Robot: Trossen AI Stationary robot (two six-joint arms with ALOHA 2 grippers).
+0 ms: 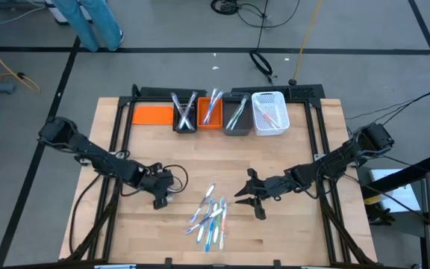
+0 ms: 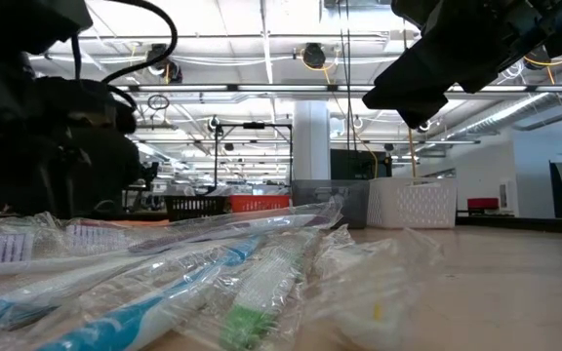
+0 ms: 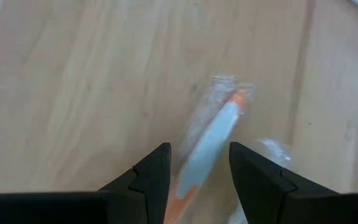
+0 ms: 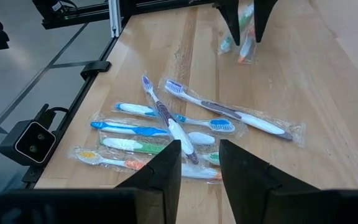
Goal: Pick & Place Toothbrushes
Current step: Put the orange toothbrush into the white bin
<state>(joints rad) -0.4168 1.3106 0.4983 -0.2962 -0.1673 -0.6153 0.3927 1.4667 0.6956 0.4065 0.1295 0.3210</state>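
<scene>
The left claw point(image 3: 199, 180) hangs low over the table point(image 1: 290, 232), its fingers astride a wrapped orange-and-white toothbrush point(image 3: 211, 143); whether they actually pinch it I cannot tell. Across from it, the right claw point(image 4: 199, 163) hovers with its fingers apart and nothing between them. Between the two claws lies the loose pile of wrapped toothbrushes point(image 1: 209, 217), roughly eight. Farther off, at the table's back edge, a row of bins point(image 1: 209, 112) already holds several brushes. I judge the sorting perhaps half done, with the whole pile left to move.
</scene>
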